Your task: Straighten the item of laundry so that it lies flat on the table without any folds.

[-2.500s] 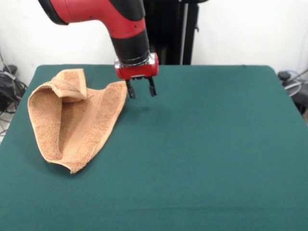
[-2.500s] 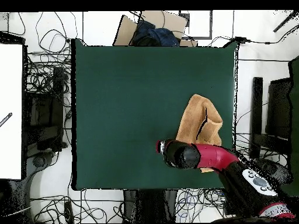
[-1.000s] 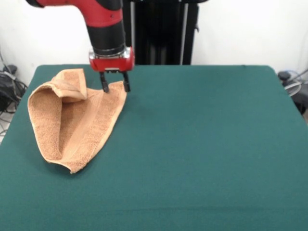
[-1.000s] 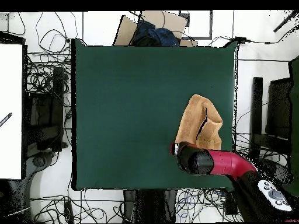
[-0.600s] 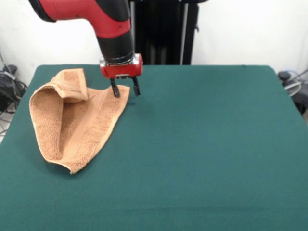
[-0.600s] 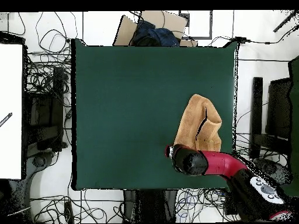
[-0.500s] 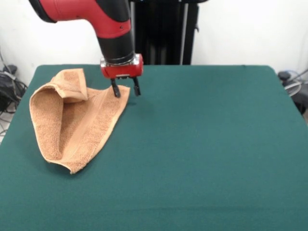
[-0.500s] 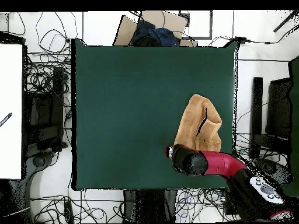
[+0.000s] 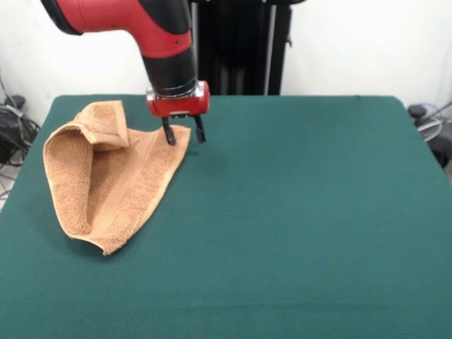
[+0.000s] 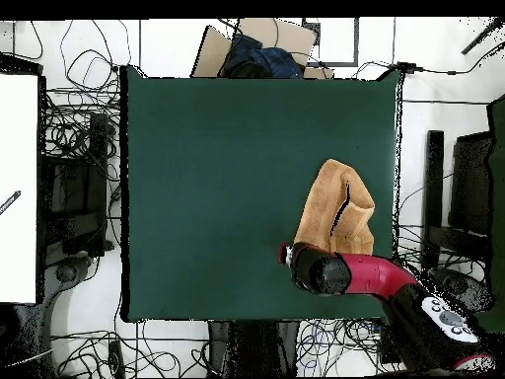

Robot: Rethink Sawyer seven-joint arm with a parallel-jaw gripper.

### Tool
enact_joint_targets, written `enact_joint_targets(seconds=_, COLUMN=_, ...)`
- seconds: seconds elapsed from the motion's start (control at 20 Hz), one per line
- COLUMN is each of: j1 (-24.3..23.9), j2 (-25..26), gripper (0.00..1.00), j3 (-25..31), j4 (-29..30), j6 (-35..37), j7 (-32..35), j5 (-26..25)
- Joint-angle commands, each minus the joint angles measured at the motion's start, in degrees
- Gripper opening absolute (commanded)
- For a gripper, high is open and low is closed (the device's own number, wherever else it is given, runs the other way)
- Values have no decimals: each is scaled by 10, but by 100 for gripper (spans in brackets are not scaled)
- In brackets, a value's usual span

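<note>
The orange-tan item of laundry (image 9: 113, 180) lies folded and rumpled on the left part of the dark green table (image 9: 296, 212). Its top left part is rolled over into a hump, and a long crease runs down it. In the overhead view the item of laundry (image 10: 335, 205) sits near the table's (image 10: 217, 178) right side. My gripper (image 9: 183, 134) hangs open just above the towel's far right corner, one finger over the cloth and the other over bare table. From above, the red arm (image 10: 365, 276) covers the gripper and that corner.
Cables and dark equipment (image 10: 79, 188) lie on the floor around the table. A cardboard box with dark cloth (image 10: 256, 54) stands past the table's top edge in the overhead view. A white panel (image 10: 18, 188) is at the far left.
The gripper swung left over the towel, then came back right a little to its far right corner. In the last half second nothing has visibly moved. The towel keeps its shape.
</note>
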Motion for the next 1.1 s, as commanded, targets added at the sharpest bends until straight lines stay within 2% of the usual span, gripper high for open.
enact_joint_targets(seconds=0.05, j1=30, j2=16, gripper=100, j3=-19, j4=-70, j6=-10, j7=23, j5=-30)
enact_joint_targets(seconds=0.55, j1=20, j2=65, gripper=100, j3=-18, j4=-103, j6=3, j7=4, j5=-32)
enact_joint_targets(seconds=1.1, j1=34, j2=66, gripper=100, j3=-29, j4=-102, j6=-5, j7=23, j5=-27)
